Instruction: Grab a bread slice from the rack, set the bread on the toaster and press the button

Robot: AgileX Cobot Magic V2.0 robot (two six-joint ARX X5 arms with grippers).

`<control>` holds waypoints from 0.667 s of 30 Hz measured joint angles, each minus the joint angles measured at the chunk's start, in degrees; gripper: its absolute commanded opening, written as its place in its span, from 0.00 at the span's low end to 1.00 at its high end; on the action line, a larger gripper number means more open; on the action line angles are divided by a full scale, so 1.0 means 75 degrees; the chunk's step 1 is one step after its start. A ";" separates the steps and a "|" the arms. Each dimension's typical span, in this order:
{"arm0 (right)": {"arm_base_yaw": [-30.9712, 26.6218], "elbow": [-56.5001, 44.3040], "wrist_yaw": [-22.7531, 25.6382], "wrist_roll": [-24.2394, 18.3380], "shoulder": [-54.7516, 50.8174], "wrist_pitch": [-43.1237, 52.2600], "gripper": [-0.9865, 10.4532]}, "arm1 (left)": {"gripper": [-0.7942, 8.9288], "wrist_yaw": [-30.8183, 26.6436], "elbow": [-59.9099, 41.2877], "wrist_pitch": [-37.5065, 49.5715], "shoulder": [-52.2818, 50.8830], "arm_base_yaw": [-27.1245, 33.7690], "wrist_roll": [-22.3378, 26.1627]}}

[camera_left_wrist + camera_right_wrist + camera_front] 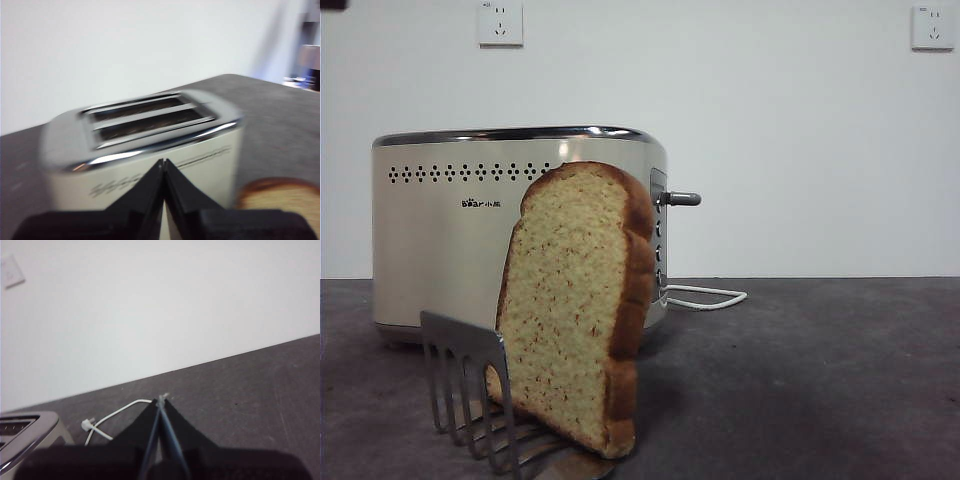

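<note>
A slice of bread with a brown crust stands upright in the silver rack near the front. Behind it stands the cream toaster, and its grey lever button sticks out from the end panel. My left gripper is shut and empty, up in front of the toaster, whose two slots show. The bread's top edge peeks beside that gripper's body. My right gripper is shut and empty, above the table beyond the toaster's corner. Only a dark tip of my left gripper shows in the front view.
A white power cord lies on the dark table beside the toaster's end; its plug shows in the right wrist view. Two wall sockets are mounted on the white wall behind.
</note>
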 measured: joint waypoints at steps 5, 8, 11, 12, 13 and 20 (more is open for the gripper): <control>0.0000 0.0764 -0.0329 -0.0262 0.0965 -0.0230 0.08 | 0.08 0.0020 0.0921 -0.0720 0.0921 -0.1378 0.1075; 0.0000 0.1119 -0.0583 -0.0300 0.1454 -0.0428 0.08 | 0.08 0.0017 0.1504 -0.1384 0.1571 -0.2081 0.1941; 0.0000 0.1495 -0.0866 -0.0323 0.1880 -0.0592 0.08 | 0.08 0.0017 0.2203 -0.2104 0.2226 -0.2707 0.2923; 0.0000 0.1603 -0.0906 -0.0323 0.1985 -0.0638 0.08 | 0.08 0.0015 0.2433 -0.2349 0.2430 -0.2894 0.3255; 0.0000 0.1722 -0.0944 -0.0323 0.2101 -0.0708 0.08 | 0.08 0.0015 0.2710 -0.2661 0.2667 -0.3121 0.3678; 0.0000 0.2282 -0.1011 -0.0326 0.2637 -0.1078 0.08 | 0.08 -0.0554 0.4771 -0.4785 0.4406 -0.4520 0.6930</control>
